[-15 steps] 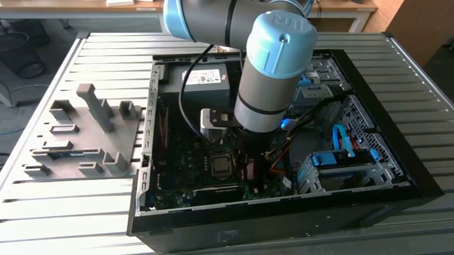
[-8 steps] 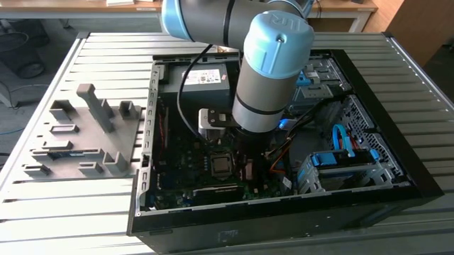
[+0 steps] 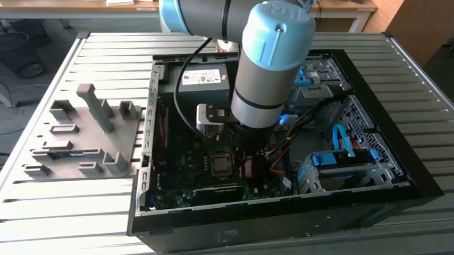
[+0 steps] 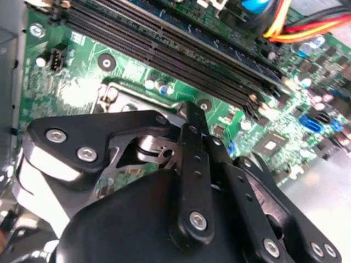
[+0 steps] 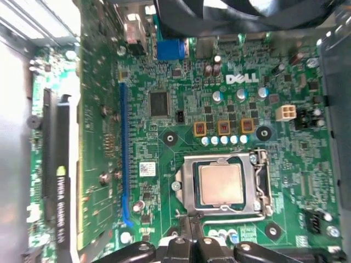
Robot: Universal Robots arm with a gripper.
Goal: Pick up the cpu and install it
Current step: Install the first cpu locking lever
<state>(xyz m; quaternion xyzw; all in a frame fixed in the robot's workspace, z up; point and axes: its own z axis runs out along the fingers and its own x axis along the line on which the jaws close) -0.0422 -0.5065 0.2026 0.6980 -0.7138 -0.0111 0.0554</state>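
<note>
Though seated, cpu (image 5: 220, 183) edges frame-covered

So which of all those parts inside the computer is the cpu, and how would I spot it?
Start at the open black computer case on the slatted table and find the green motherboard on its floor. Near the middle of that board sits a square metal socket frame, just beyond the gripper. The cpu is the flat, pale silver square lying inside that frame, plain and smooth, unlike the small dark chips around it.

Black hand (image 4: 189, 123) low over green motherboard (image 4: 82, 93), beside dark memory slots (image 4: 181, 52).
</note>
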